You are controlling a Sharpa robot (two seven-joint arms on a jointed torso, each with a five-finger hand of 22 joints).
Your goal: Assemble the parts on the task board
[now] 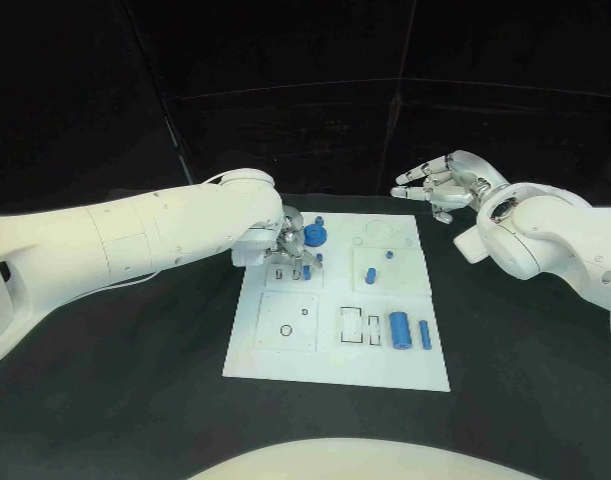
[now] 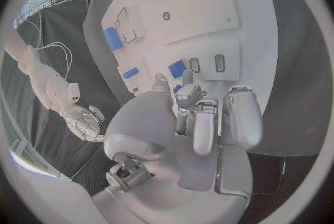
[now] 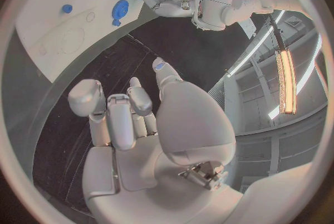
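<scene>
Where two small dark slots sit at the far left corner of the task board, sets the left hand low over them, fingers drawn close together and aimed down, likely for a fine insertion. Shows a small blue piece right at the fingertips, just beside those slots; cannot tell whether pinched or merely touched. Holds the right hand high beyond the board's far right corner, fingers partly curled and empty, probably to stay out of the way. Has a round blue part just beside the left hand, two small pegs mid-board, and two blue cylinders lying side by side near the front, seemingly awaiting their turn
</scene>
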